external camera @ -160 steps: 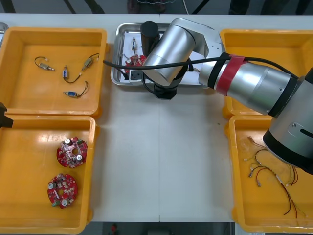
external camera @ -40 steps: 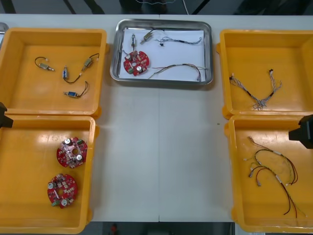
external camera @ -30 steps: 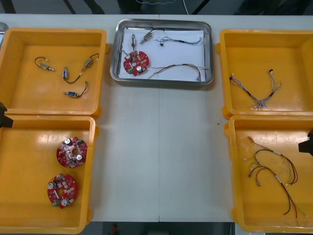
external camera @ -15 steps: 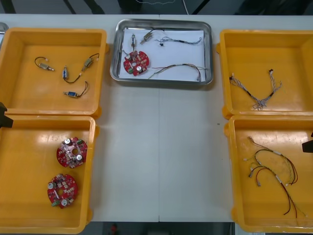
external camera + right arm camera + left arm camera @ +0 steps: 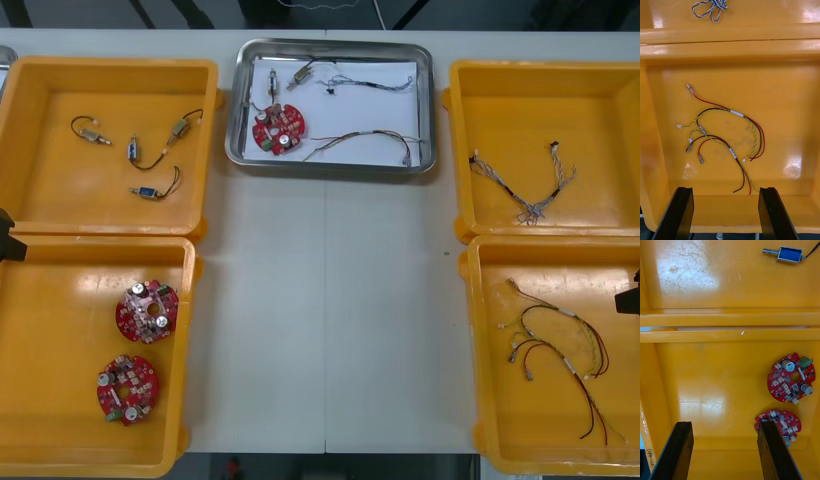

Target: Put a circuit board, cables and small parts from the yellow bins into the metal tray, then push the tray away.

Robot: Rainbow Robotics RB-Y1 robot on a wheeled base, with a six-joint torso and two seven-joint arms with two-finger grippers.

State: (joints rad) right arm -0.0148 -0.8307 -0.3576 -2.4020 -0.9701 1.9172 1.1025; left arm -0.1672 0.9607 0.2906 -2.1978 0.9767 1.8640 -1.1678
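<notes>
The metal tray (image 5: 428,110), white inside, stands at the far middle of the table. In it lie a round red circuit board (image 5: 278,128), thin cables (image 5: 365,140) and a small metal part (image 5: 303,72). My right gripper (image 5: 725,191) hangs open over the near right yellow bin (image 5: 730,48), its fingers clear of the red and yellow cables (image 5: 726,140) there; a black bit of that arm (image 5: 631,297) shows at the right edge of the front view. My left gripper (image 5: 725,424) is open above the near left bin (image 5: 715,371), beside two red circuit boards (image 5: 790,377).
The far left bin (image 5: 110,75) holds small metal parts (image 5: 155,150) on short black leads. A twisted blue and white cable (image 5: 525,190) lies in the far right bin (image 5: 545,80). Two boards (image 5: 147,310) rest in the near left bin. Bare table (image 5: 330,320) runs between the bins.
The right arm, earlier stretched over the tray, has drawn back to the right edge above the near right bin and slid slightly farther out. The left arm has stayed still.
</notes>
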